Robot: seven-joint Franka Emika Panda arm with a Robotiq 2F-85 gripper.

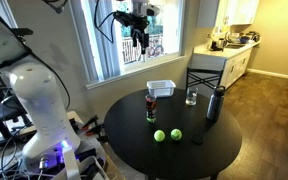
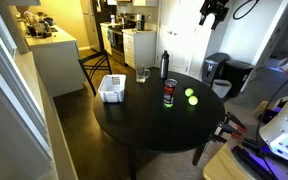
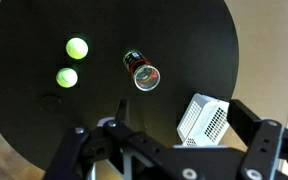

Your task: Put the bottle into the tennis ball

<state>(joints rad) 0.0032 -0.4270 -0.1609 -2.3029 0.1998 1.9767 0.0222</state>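
The bottle [image 1: 151,107] stands upright near the middle of the round black table; it has a dark top, a red band and a greenish lower part. It also shows in an exterior view [image 2: 169,93] and, from above, in the wrist view [image 3: 141,71]. Two alike tennis balls lie close beside it: one tennis ball [image 1: 160,135] [image 2: 189,94] [image 3: 67,77] and the other ball [image 1: 176,134] [image 2: 194,100] [image 3: 76,47]. My gripper [image 1: 136,30] [image 2: 212,12] [image 3: 184,118] hangs high above the table, open and empty.
A white perforated basket [image 1: 161,88] [image 2: 112,87] [image 3: 204,120] sits on the table [image 1: 174,150]. A clear glass [image 1: 191,97] [image 2: 142,74] and a dark metal flask [image 1: 215,104] [image 2: 165,64] stand nearby. A chair [image 1: 206,75] stands behind the table.
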